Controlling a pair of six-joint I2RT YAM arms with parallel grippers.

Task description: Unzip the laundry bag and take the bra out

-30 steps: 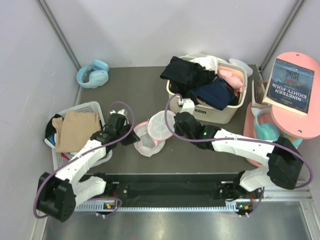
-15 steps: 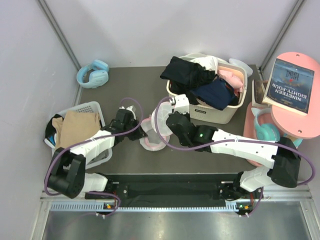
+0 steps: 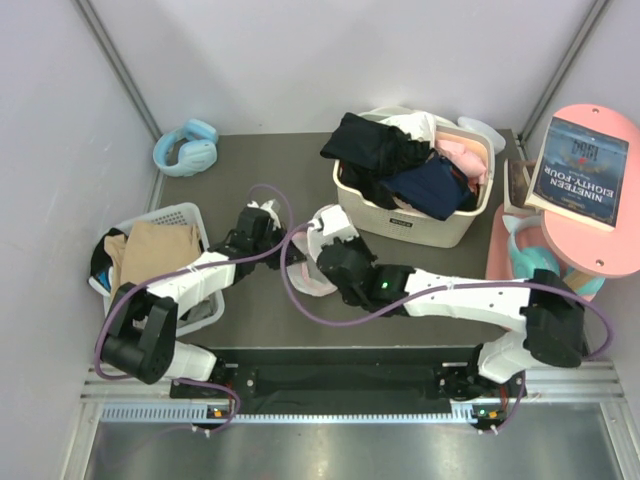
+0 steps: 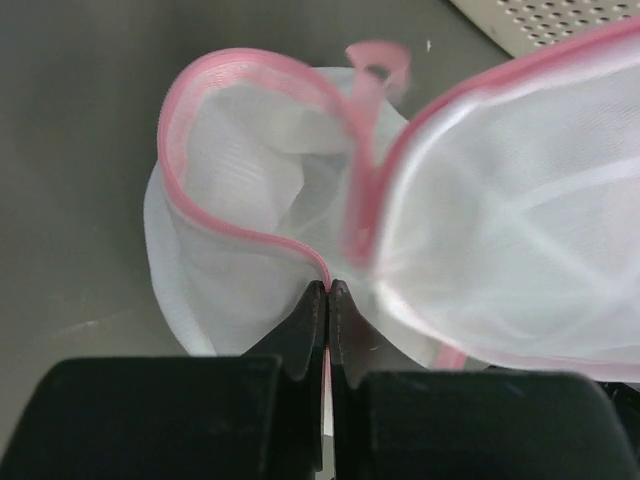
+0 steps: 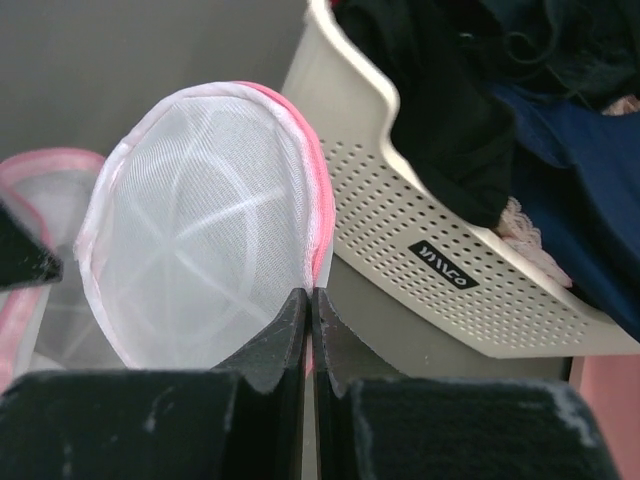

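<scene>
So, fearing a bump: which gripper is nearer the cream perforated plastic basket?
Right. The right gripper is just beside the cream basket; the left gripper is farther left, past the white mesh pouch.

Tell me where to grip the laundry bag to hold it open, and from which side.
Grip the laundry bag on its pink zipper trim, coming edge-on from the arms' side. The mesh looks limp; the trim forms a raised rim around each half. The left claw and right claw are pinched there, one per half.
</scene>
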